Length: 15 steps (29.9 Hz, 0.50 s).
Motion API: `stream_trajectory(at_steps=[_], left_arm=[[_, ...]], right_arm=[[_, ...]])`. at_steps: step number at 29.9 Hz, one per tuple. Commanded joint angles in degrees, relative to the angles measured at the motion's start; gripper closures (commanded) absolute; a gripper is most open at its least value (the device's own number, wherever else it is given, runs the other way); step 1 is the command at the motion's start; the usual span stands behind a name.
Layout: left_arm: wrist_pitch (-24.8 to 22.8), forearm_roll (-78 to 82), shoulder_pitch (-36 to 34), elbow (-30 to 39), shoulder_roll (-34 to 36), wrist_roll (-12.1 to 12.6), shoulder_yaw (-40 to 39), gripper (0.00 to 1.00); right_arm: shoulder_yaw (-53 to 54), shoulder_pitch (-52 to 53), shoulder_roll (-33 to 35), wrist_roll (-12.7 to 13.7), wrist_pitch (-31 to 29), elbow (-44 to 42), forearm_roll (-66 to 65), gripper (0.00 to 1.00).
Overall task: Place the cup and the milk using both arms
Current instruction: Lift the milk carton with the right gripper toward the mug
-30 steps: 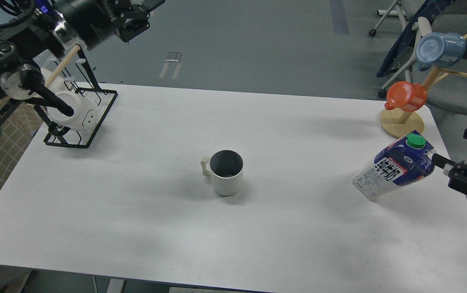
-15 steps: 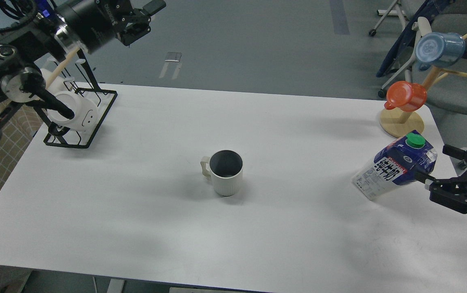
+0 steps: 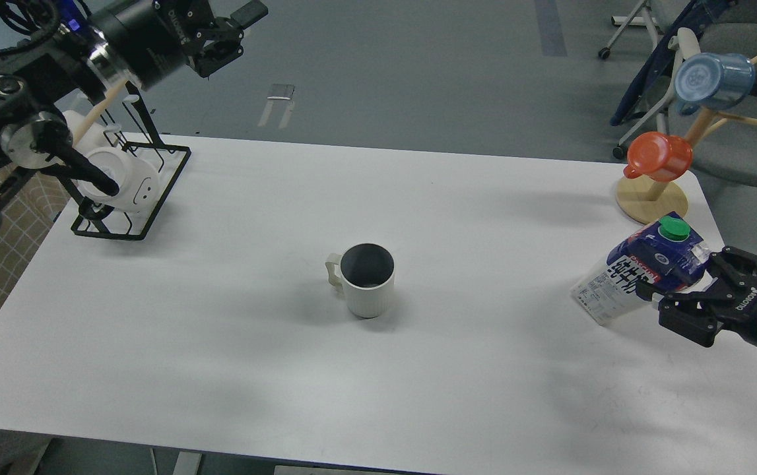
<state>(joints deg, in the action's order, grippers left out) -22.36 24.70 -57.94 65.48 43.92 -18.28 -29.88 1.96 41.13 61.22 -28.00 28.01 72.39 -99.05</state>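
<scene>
The cup [image 3: 367,281], an off-white ribbed mug with a dark inside, stands upright at the middle of the white table [image 3: 220,369], handle to the left. The milk [image 3: 639,269], a blue and white carton with a green cap, stands at the right edge of the table. My right gripper [image 3: 687,280] comes in from the right, closing, with one finger behind and one in front of the carton's upper part. My left gripper [image 3: 236,31] is open and empty, held high beyond the table's far left corner, far from the cup.
A black rack [image 3: 154,198] with smooth white mugs [image 3: 124,179] stands at the far left corner, under my left arm. A wooden mug tree [image 3: 652,198] with an orange mug [image 3: 659,156] and a blue mug [image 3: 712,80] stands at the far right, just behind the milk.
My right gripper has moved left and its fingers now straddle the top of the milk carton. The left arm has barely moved. The cup and carton stay put.
</scene>
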Motion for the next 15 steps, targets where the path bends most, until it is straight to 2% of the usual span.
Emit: stream_trajectory(at_steps=[1,3,5,6,11,15], left_arm=[[-0.06,0.09,0.37,0.08,0.11,0.00,0.00,0.06],[-0.06,0.09,0.37,0.08,0.11,0.00,0.00,0.06],[-0.06,0.09,0.46,0.17,0.11,0.00,0.00,0.06],[-0.06,0.09,0.46,0.17,0.03,0.00,0.00,0.06],[-0.06,0.09,0.46,0.17,0.03,0.00,0.09,0.06],[-0.06,0.09,0.54,0.26,0.02,0.00,0.00,0.06]], right_arm=[[0.32,-0.53,-0.22,0.00,-0.01,-0.06,0.08,0.81],[0.50,-0.79,-0.14,0.00,-0.01,-0.06,0.08,0.86],[0.85,-0.70,-0.05,0.00,-0.01,0.38,0.34,0.97],[1.20,-0.70,-0.05,0.00,-0.01,0.56,0.35,0.99],[6.12,-0.79,-0.31,0.00,-0.01,1.79,0.79,1.00],[6.83,0.70,-4.08,0.00,-0.01,1.53,0.96,1.00]])
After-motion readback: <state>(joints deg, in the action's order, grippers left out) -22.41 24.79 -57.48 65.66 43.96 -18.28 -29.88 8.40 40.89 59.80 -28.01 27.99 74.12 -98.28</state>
